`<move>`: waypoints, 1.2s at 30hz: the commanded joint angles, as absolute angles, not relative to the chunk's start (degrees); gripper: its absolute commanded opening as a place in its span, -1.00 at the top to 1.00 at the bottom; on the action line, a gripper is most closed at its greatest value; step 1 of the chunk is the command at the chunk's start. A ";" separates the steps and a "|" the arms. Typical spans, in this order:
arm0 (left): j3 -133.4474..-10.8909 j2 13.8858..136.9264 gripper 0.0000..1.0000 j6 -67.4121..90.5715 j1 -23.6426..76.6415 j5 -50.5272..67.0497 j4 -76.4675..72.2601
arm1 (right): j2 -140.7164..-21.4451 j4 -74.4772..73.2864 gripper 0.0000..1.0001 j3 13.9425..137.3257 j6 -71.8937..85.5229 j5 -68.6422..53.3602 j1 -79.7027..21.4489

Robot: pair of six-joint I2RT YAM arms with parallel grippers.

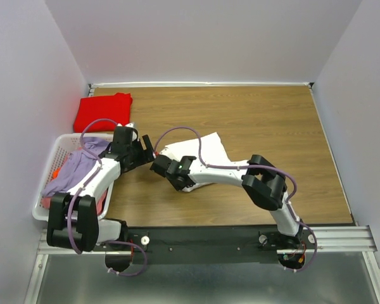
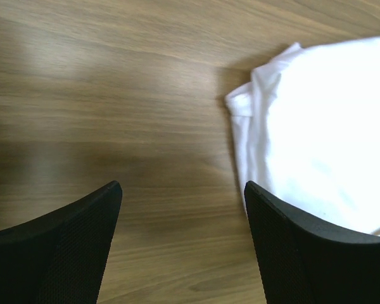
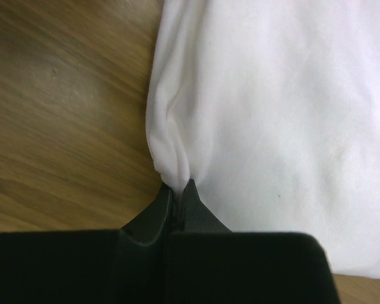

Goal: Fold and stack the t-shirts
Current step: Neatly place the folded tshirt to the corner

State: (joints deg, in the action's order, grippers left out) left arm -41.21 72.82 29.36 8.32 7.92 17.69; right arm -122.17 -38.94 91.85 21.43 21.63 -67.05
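Note:
The white t-shirt [image 1: 199, 152] lies partly folded on the wooden table, near the middle. My right gripper [image 1: 159, 166] is shut on a pinched fold at its left edge; the right wrist view shows the cloth [image 3: 272, 114] caught between the closed fingertips [image 3: 177, 190]. My left gripper [image 1: 147, 149] is open and empty just left of the shirt, over bare wood; the shirt's edge [image 2: 316, 139] lies beside its right finger [image 2: 304, 247]. The red t-shirt [image 1: 103, 111] lies folded at the far left corner.
A white slatted laundry basket [image 1: 43, 190] stands at the left edge, holding lilac [image 1: 76, 170] and orange-red clothes. White walls enclose the table on three sides. A metal rail [image 1: 342, 237] runs along the near edge.

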 commanded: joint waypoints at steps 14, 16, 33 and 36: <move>-37.27 80.95 -0.77 42.18 12.04 21.36 0.53 | -109.70 -30.24 0.99 82.80 24.69 9.58 -65.22; -36.74 81.04 -0.77 43.15 12.74 21.01 0.35 | -108.81 -29.18 0.99 82.27 25.66 9.05 -64.69; -33.75 77.96 -0.77 48.69 17.66 17.85 -2.37 | -105.47 -22.33 0.99 77.61 28.92 5.19 -61.70; -33.40 78.83 -0.75 49.66 19.33 16.44 -2.99 | -105.56 -21.71 0.99 77.61 29.18 4.92 -61.70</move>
